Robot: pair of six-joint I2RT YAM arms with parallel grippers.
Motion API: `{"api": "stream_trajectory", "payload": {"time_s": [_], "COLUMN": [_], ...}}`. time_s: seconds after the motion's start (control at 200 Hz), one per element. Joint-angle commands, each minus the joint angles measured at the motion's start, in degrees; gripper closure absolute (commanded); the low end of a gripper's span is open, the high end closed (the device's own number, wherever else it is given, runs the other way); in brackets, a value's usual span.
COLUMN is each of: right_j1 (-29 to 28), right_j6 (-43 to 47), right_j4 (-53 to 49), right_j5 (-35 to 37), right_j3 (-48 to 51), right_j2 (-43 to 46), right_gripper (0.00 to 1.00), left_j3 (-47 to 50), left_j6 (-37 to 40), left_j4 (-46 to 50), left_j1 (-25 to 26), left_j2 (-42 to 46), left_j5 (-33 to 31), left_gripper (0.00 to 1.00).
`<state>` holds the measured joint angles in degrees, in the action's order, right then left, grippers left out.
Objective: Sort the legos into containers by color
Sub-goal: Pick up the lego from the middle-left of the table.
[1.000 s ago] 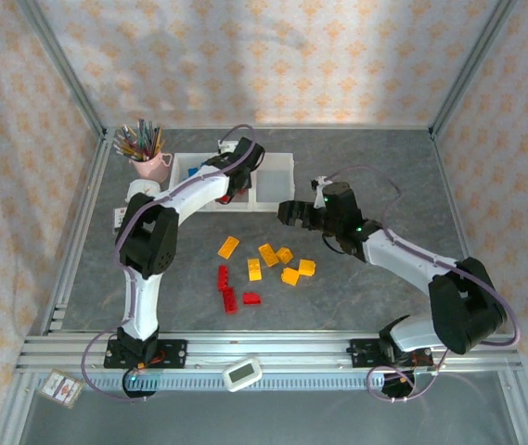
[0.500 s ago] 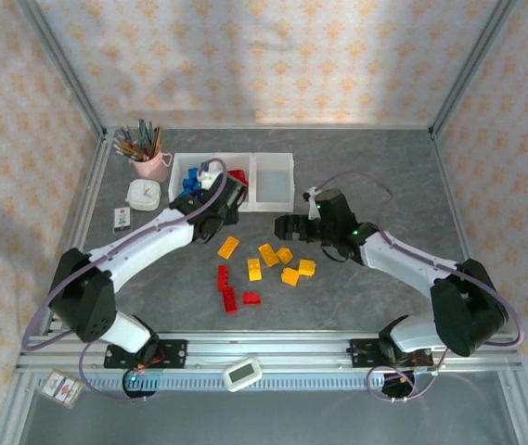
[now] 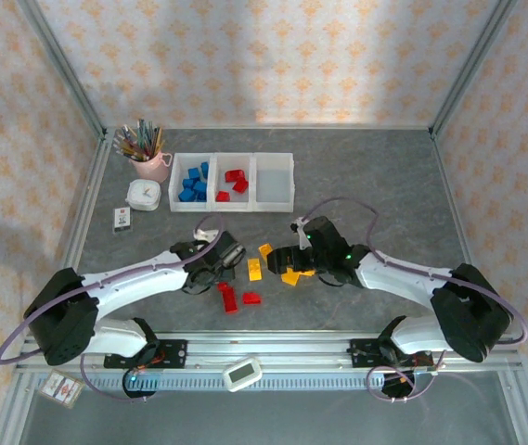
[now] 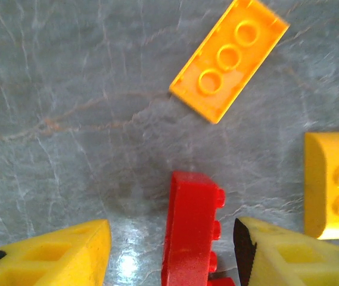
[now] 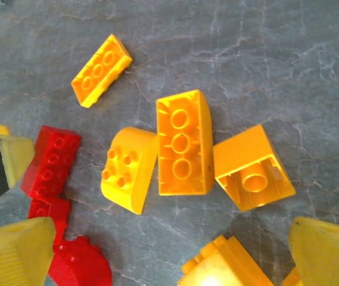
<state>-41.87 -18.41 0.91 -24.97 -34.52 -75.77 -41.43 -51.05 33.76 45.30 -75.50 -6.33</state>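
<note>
Red brick point(image 4: 191, 229) lies off-centre between the parted fingers of your left gripper point(image 4: 170, 241); centre over it, lower, then squeeze.

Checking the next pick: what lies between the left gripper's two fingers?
A red lego on the table, clear of both fingers of the left gripper, seen in the left wrist view.

We have the three joined bins point(image 3: 274, 181) at upper centre. Left-bin bricks point(image 3: 192, 183) and middle-bin bricks point(image 3: 233, 182) sit inside them. Pencil cup point(image 3: 151, 165) just left of the row, clock point(image 3: 142, 194) below the cup. Loose bricks point(image 3: 254, 269) mid-frame, below the bins, well apart from them.
</note>
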Motion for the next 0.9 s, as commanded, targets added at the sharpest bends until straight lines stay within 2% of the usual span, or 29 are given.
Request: {"api": "stream_trajectory", "payload": {"time_s": [0.0,0.205,0.44,0.776,0.891], "right_j1": [-0.3,-0.3,-0.3,-0.3,-0.2], "right_j6": [-1.4,-1.4,-1.1,-2.9,-3.8], "right_j4": [4.5,5.0,5.4,7.0,6.8], "right_j5": [0.6,1.5,1.5,1.1,1.3], "right_j3": [0.9,1.2,1.0,-0.9,-1.9], "right_j2": [1.1,1.0,0.4,0.1,0.4], "right_gripper": [0.0,0.0,0.0,0.0,0.0], "left_j3": [1.8,2.4,2.9,3.3,0.0], "left_j6": [-1.9,-1.5,-1.6,-2.1,-1.5], "left_j4": [-6.4,-8.8,-9.4,-7.5,-3.6], "left_j1": [0.4,0.4,0.3,0.2,-0.4], "left_j2": [-0.8,-4.2,-6.7,-3.8,-2.7], "left_j5": [2.9,2.2,1.3,-0.8,-3.8], "left_gripper": [0.4,0.44,0.58,0.77,0.78]}}
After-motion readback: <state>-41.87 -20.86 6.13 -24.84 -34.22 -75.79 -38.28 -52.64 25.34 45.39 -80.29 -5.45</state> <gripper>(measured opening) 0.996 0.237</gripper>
